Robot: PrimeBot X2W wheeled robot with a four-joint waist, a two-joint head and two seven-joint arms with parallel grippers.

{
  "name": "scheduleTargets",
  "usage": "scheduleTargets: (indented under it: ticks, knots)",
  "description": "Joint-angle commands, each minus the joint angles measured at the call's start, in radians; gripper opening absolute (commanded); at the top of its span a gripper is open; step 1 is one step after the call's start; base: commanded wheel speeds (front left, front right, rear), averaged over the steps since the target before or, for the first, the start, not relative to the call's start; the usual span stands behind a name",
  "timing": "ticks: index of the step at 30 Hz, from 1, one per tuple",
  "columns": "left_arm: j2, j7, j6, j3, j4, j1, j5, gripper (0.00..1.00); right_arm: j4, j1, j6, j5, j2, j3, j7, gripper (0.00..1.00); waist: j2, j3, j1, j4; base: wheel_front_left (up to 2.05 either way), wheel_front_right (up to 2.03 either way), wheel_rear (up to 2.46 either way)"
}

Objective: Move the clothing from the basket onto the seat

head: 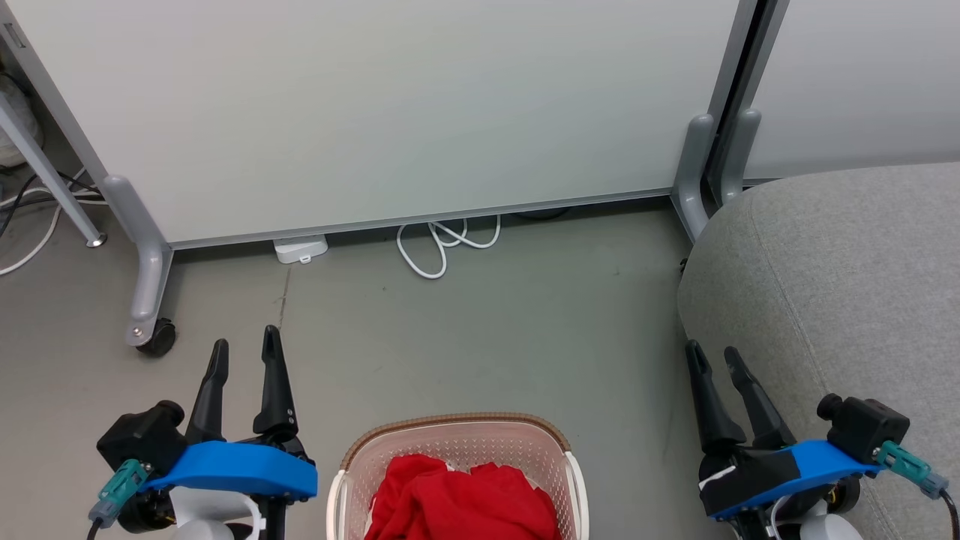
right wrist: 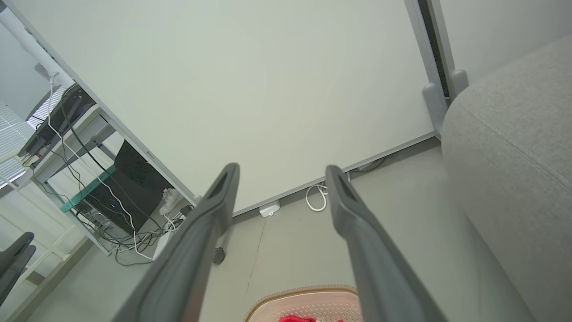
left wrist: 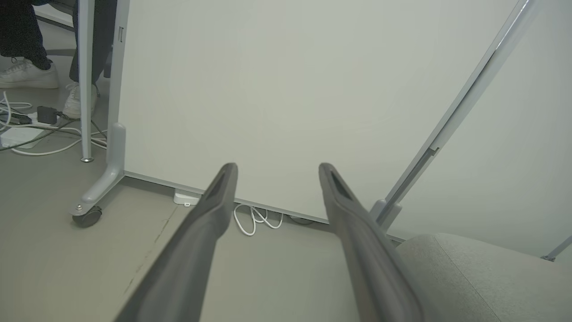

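I see my left tool point(head: 245, 337) and right tool point(head: 712, 348) both wide open, holding nothing; the red clothing point(head: 465, 502) lies in the basket point(head: 465, 418) between them, the seat point(head: 840, 285) at my right

white partition point(head: 375, 112), coiled cable point(head: 442, 244), caster point(head: 157, 337)
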Motion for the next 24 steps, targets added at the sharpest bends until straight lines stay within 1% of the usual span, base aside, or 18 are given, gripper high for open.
scheduleTargets:
  ticks: [1, 12, 24]
  knots:
    - [0.007, -0.008, 0.004, -0.002, -0.004, -0.024, 0.024, 1.0, -0.006, -0.026, 0.002, -0.023, -0.007, 0.005, -0.008, 1.0, 0.0, 0.0, 0.0, 0.0, 0.0, 0.0, 0.0]
    - [0.016, -0.035, 0.015, -0.03, 0.015, -0.03, 0.135, 1.0, 0.014, -0.026, 0.002, -0.143, -0.008, 0.009, -0.035, 1.0, 0.0, 0.001, 0.0, 0.003, 0.0, 0.0, 0.0]
    - [0.019, -0.062, 0.021, -0.051, 0.033, -0.034, 0.239, 1.0, 0.029, -0.029, 0.002, -0.271, -0.009, -0.021, -0.062, 1.0, 0.0, 0.002, 0.0, 0.005, 0.0, 0.0, 0.0]
